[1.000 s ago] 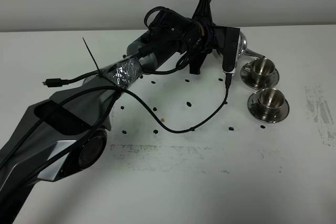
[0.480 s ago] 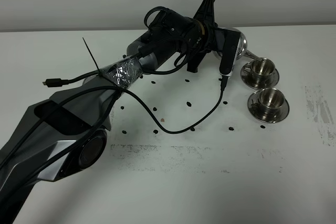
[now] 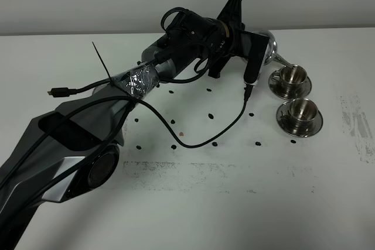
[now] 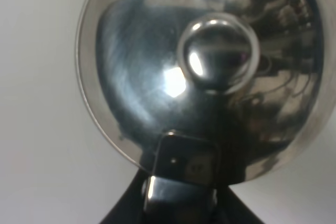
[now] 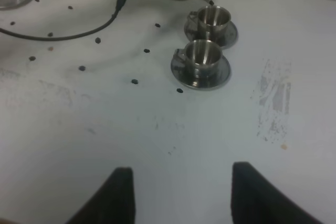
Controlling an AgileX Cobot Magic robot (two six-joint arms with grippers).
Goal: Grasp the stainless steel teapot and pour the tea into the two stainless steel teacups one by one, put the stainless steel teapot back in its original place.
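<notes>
Stainless steel teapot (image 3: 268, 48), mirror-polished and round-bellied, was held off the white table (image 3: 193, 203) at its far side, tipped over. Its thin spout (image 3: 285, 60) pointed down-right at the farther teacup (image 3: 291, 76). Left gripper (image 4: 181, 184) was clamped on the teapot's handle side. Nearer teacup (image 3: 301, 110) stood on a round saucer (image 3: 317, 123) just beside. Right gripper (image 5: 181, 182) hung partly open, holding nothing
</notes>
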